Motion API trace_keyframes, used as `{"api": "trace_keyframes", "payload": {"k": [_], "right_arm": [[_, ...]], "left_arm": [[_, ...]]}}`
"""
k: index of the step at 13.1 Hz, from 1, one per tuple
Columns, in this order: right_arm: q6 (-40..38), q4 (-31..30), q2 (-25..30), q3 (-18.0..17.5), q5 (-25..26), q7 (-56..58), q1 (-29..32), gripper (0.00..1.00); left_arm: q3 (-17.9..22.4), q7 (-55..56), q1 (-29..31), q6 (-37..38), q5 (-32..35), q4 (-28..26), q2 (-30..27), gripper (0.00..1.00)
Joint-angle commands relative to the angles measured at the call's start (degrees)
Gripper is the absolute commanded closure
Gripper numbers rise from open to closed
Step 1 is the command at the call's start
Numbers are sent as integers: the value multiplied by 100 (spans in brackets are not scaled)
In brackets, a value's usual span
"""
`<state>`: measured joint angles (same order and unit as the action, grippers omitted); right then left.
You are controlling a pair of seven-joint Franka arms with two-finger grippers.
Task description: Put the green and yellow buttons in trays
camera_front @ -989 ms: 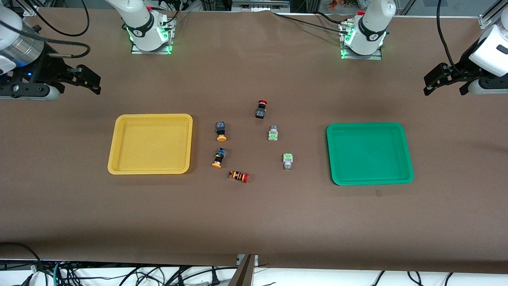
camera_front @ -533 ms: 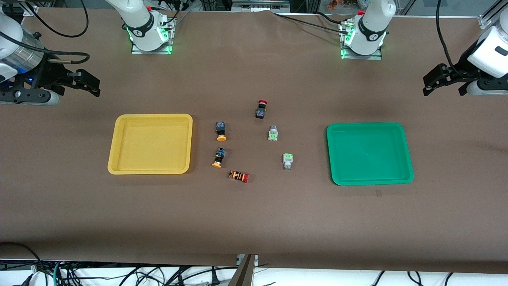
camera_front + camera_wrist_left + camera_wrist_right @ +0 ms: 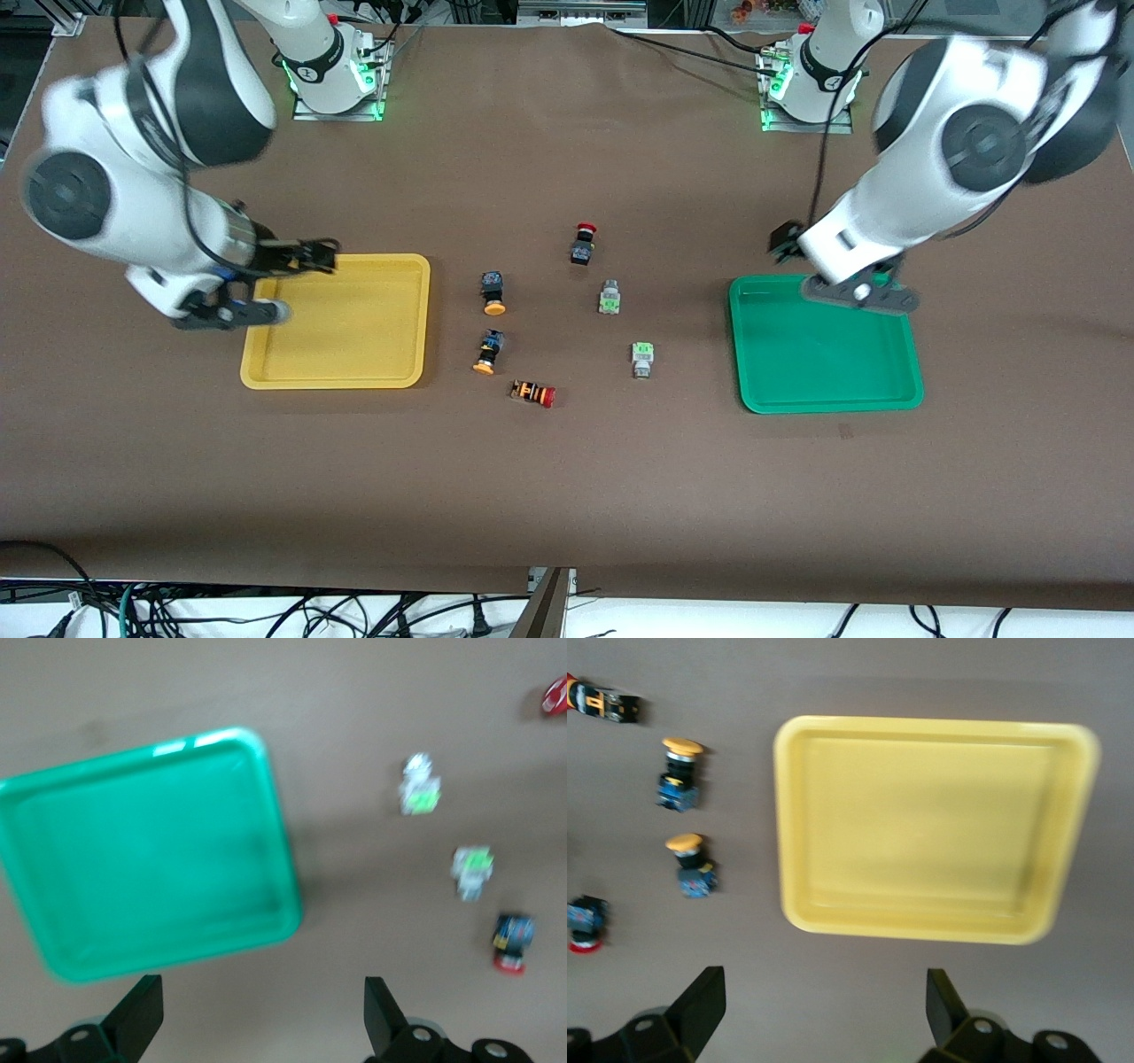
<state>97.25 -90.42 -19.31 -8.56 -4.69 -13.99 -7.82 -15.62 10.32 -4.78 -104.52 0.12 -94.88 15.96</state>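
Two yellow-capped buttons [image 3: 493,293] [image 3: 487,352] lie beside the yellow tray [image 3: 354,337]. Two green-capped buttons [image 3: 609,298] [image 3: 642,359] lie between them and the green tray [image 3: 824,363]. Both trays hold nothing. My right gripper [image 3: 294,283] is open and empty over the yellow tray's edge at the right arm's end. Its wrist view shows its gripper [image 3: 822,1005], the yellow tray [image 3: 935,828] and the yellow buttons [image 3: 679,771] [image 3: 691,864]. My left gripper [image 3: 840,276] is open and empty over the green tray's rim. Its wrist view shows its gripper [image 3: 261,1019], the green tray [image 3: 151,850] and the green buttons [image 3: 419,784] [image 3: 472,870].
A black switch with a red mushroom cap [image 3: 582,244] lies farthest from the front camera in the group. An orange-striped switch with a red cap [image 3: 533,392] lies nearest to it. Brown table surface surrounds the trays.
Both arms have swung in from the table's ends. The right gripper is now over the yellow tray's edge, the left over the green tray's rim. The buttons and trays have not moved.
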Motion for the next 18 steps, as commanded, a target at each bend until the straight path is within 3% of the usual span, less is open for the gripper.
{"api": "trace_keyframes", "payload": {"k": [1,4,6,9,12,13,14,15,16,17,18], "right_arm": [[512,87,-658,-372,-137,-963,-201,0],[1557,-360,-1100,-453,-120,-1080,-614,0],[2129,-625,-1302,-567,-68,-1534,-816,0],[2709,-905,-1540,-603,169,-1730,-1115,0],[3395,-1397,-1601,-603,416,-1730,-1212,0],[3615,-1486,-1645,-611,416,-1730,-1221,0],[3852,-1548,-1733,-611,416,-1730,-1309,0],[4081,-1618,-1777,-611,425,-1730,-1353,8],[4240,-1680,-1786,-611,460,-1730,-1371,42],[4267,-1680,-1786,-611,460,-1748,-1380,90],[4259,-1680,-1769,-611,460,-1852,-1380,100]], "left_arm": [[6,171,-407,-1371,-56,427,1011,0],[6,664,-778,-2964,-38,418,1952,0],[76,681,-1093,-3547,127,339,2445,0],[129,725,-1165,-3716,611,321,2710,0],[147,717,-1315,-3813,656,356,3053,0],[147,717,-1315,-3813,752,356,3097,21],[138,725,-1323,-3813,840,356,3115,58],[138,734,-1324,-3813,841,356,3106,81],[138,734,-1306,-3804,841,365,3071,99],[129,734,-1280,-3778,841,365,3036,100],[129,743,-1245,-3691,841,348,2871,100]]}}
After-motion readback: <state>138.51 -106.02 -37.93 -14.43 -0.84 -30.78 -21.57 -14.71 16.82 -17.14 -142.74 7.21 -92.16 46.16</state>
